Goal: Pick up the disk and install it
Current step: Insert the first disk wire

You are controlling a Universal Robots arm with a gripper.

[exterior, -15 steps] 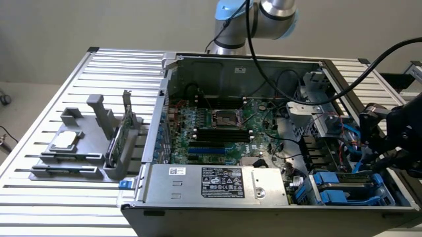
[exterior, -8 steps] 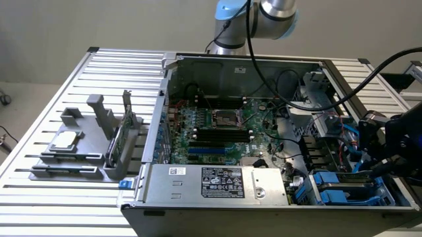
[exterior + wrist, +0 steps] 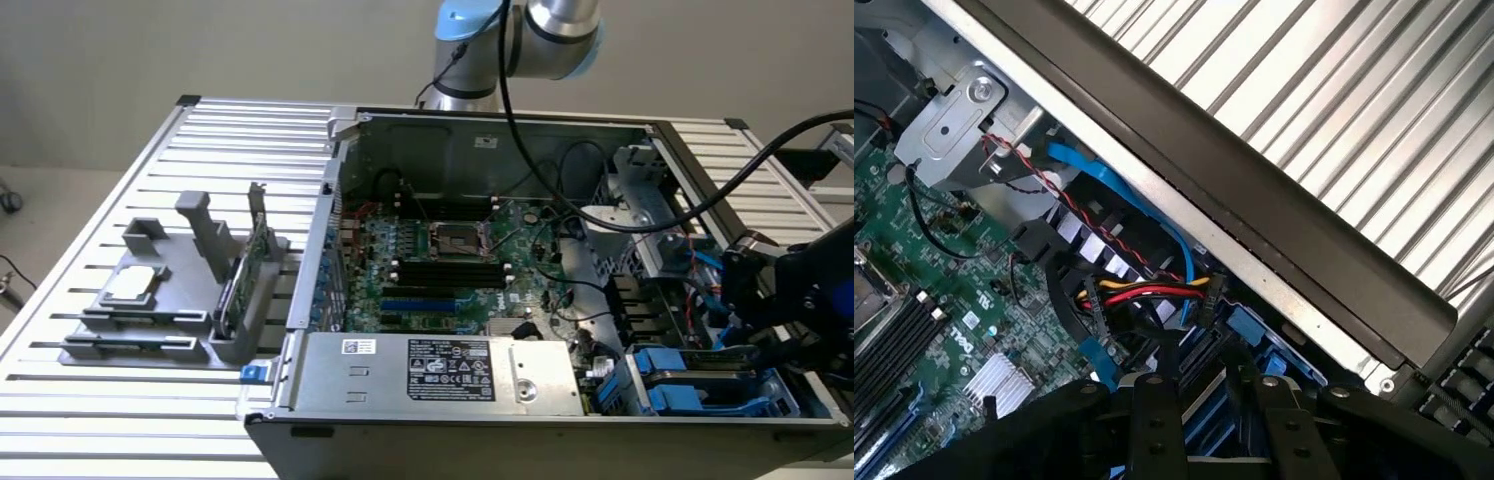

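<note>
My gripper [image 3: 777,340] hangs over the drive bay at the corner of the open computer case [image 3: 467,130] on the exterior view's right. The disk [image 3: 683,385] sits low in that bay, its bright blue side rails showing. In the wrist view, two black fingers [image 3: 1154,420] stand on either side of the disk [image 3: 1204,428], where blue rail and a grey strip show between them. The gripper [image 3: 1214,405] looks shut on the disk. Most of the disk's body is hidden by the fingers and the bay walls.
Red, yellow and blue cables [image 3: 1144,292] run just beyond the fingers. The grey power-supply box [image 3: 441,370] lies beside the bay, with the motherboard [image 3: 441,260] behind it. A grey fixture [image 3: 174,300] holding a processor chip [image 3: 130,285] stands on the slatted table [image 3: 120,400].
</note>
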